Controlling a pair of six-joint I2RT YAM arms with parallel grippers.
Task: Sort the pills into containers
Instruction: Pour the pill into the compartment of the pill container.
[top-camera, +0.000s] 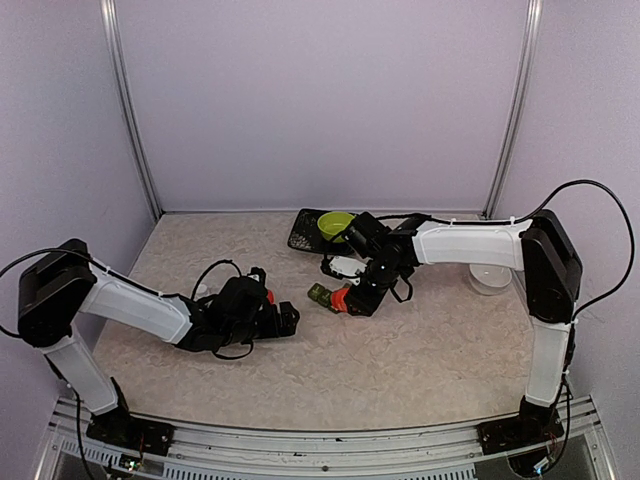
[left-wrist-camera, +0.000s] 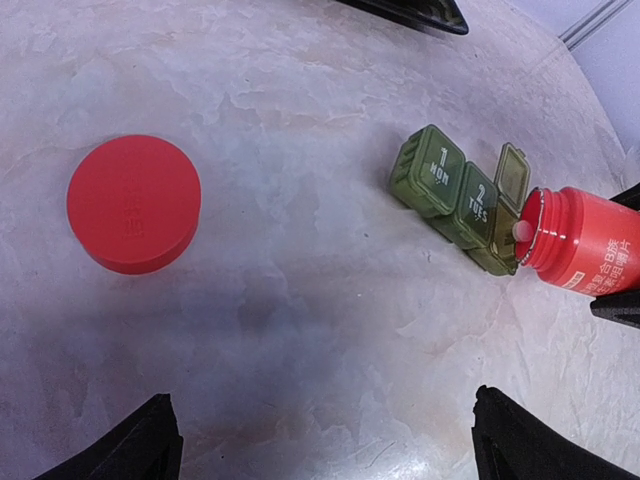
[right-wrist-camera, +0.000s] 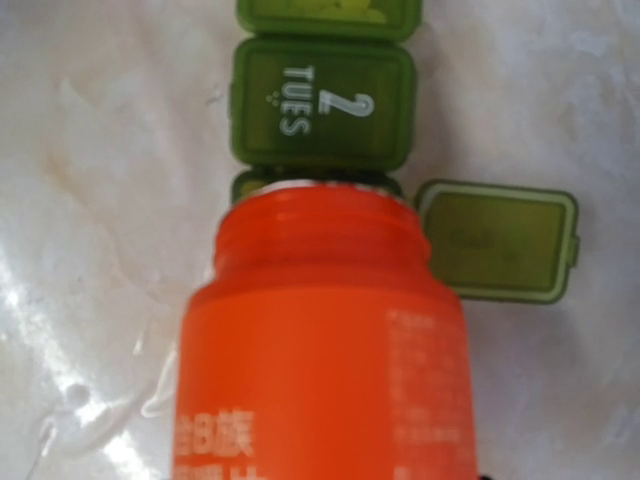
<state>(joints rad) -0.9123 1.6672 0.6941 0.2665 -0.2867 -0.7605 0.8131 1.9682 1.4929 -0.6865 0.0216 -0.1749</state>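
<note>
Fingers (left-wrist-camera: 617, 309) of the right gripper (top-camera: 352, 296) pinch a red bottle (right-wrist-camera: 320, 350) by its body, one on each side. They hold it tipped over with its open mouth low above the containers (left-wrist-camera: 450, 190). The containers, three small dark green boxes joined in a row, lie on the worktop (top-camera: 420, 360) near its middle, just in front of the right arm's wrist. Two of the boxes have their lids down; white print on them reads MON and TUES. The third box, at the end of the row nearest the bottle, has its lid (right-wrist-camera: 497, 240) swung open to the side. The bottle's mouth sits right over that open box and hides most of it in the right wrist view. In the left wrist view one white pill (left-wrist-camera: 520, 230) shows at the rim of the bottle's mouth. Whether any pills lie in the open box cannot be told.

The left gripper (top-camera: 285, 318) rests low over the worktop to the left of the containers, its fingers spread wide with nothing between them. A round red cap (left-wrist-camera: 133, 203) lies flat on the worktop ahead of it, well apart from the containers. At the far edge of the worktop a lime green bowl (top-camera: 336, 226) sits on a black tray (top-camera: 303, 232). A clear cup (top-camera: 489, 279) stands near the right arm, well to the right of the containers.
</note>
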